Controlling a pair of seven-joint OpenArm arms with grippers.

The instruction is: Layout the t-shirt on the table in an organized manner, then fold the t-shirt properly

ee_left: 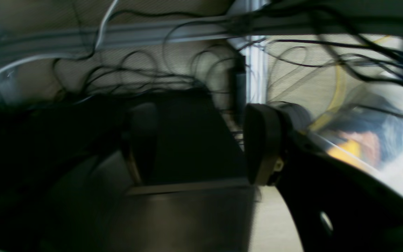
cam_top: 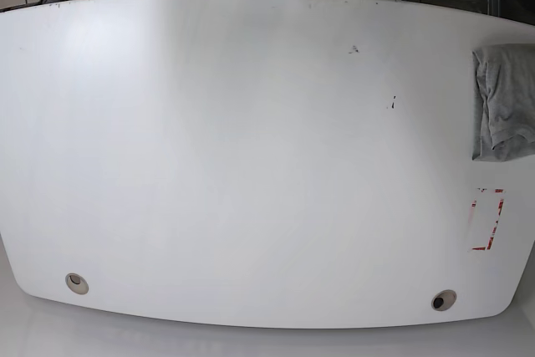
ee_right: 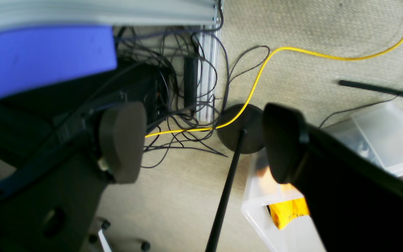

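The heather-grey t-shirt (cam_top: pixel 506 102) lies bunched at the far right edge of the white table (cam_top: pixel 251 140), partly cut off by the frame edge. Neither arm shows in the base view. In the left wrist view my left gripper (ee_left: pixel 201 143) is open with nothing between its fingers, and behind it are dark equipment and tangled cables. My right gripper (ee_right: pixel 201 143) is also open and empty, hanging over carpeted floor. The t-shirt and the table are out of view in both wrist views.
Two round grommets (cam_top: pixel 76 283) (cam_top: pixel 443 299) sit near the table's front edge, and a red tape rectangle (cam_top: pixel 487 219) lies below the shirt. On the floor are a yellow cable (ee_right: pixel 257 77), a black stand base (ee_right: pixel 241 129) and clear plastic bins (ee_right: pixel 387 140).
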